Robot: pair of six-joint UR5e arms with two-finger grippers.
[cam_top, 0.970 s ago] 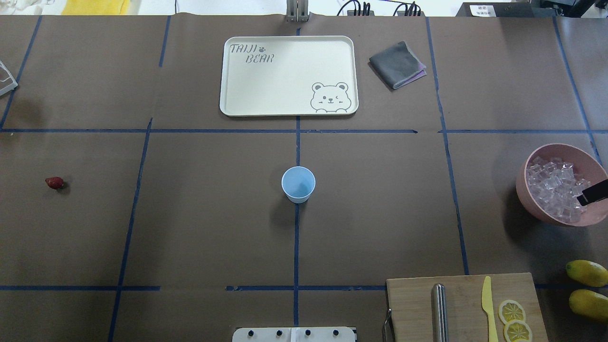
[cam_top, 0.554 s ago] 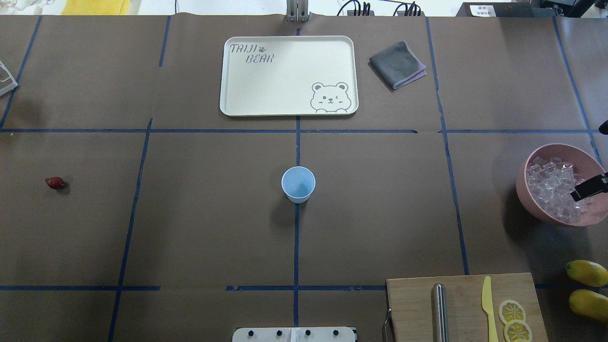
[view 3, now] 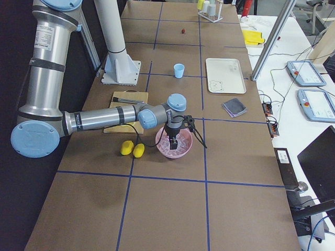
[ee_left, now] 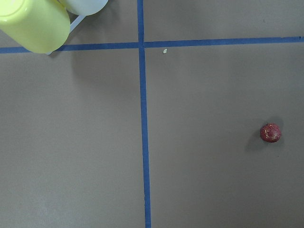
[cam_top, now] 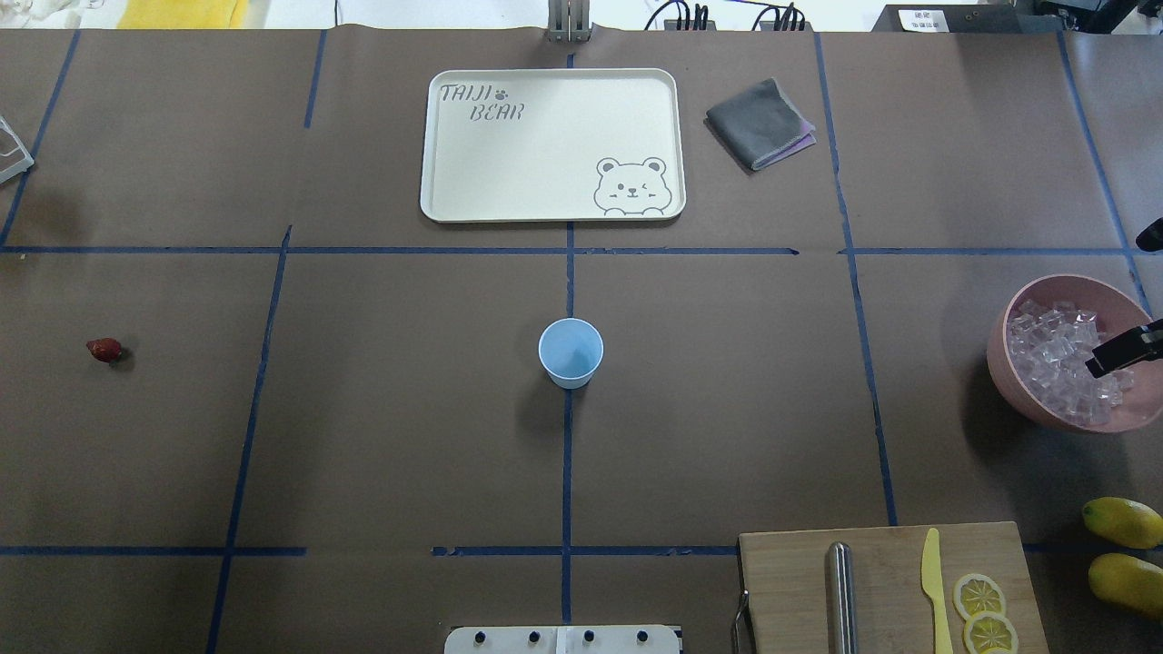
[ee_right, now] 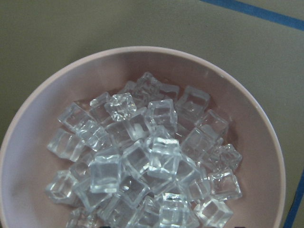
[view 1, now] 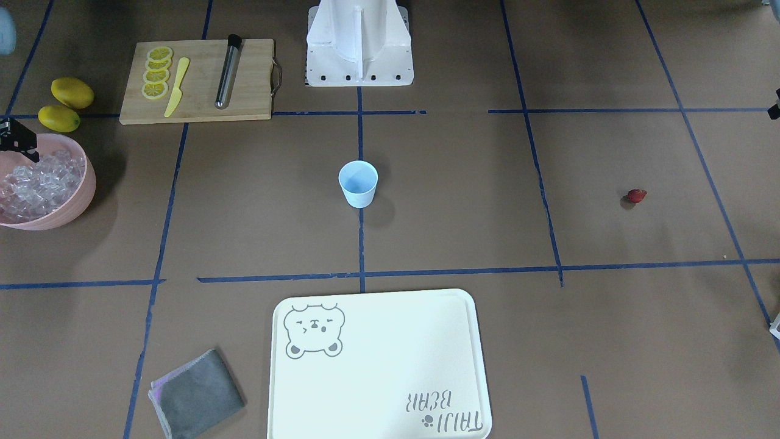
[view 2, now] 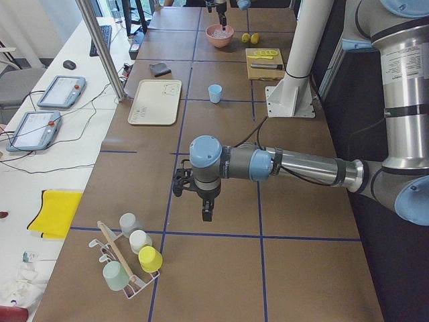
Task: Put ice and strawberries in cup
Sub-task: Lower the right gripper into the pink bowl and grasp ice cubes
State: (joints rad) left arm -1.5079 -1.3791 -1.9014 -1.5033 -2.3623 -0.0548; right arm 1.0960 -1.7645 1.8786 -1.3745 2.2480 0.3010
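The pale blue cup [cam_top: 571, 352] stands upright and empty at the table's middle, also in the front view [view 1: 358, 182]. The clear ice cubes [ee_right: 147, 156] are heaped in a pink bowl [cam_top: 1045, 413] at the right edge. My right gripper [cam_top: 1122, 304] hovers over the bowl with its jaws apart. One finger [view 1: 18, 143] is above the ice, touching nothing that I can see. The dark red strawberry [cam_top: 104, 349] lies alone at the far left, and shows in the left wrist view [ee_left: 270, 132]. My left gripper [view 2: 201, 201] hangs above the table near it; I cannot tell its state.
A white bear tray [cam_top: 552, 145] and a folded grey cloth [cam_top: 759, 123] lie at the far side. A wooden board [cam_top: 890, 590] holds a metal tube, a yellow knife and lemon slices. Two lemons [cam_top: 1122, 522] lie beside it. A rack of cups [view 2: 131, 258] stands at the left end.
The right gripper's finger over the bowl has shifted left and slightly away from the robot. A second dark tip has come into view at the overhead view's right edge. Nothing else moved.
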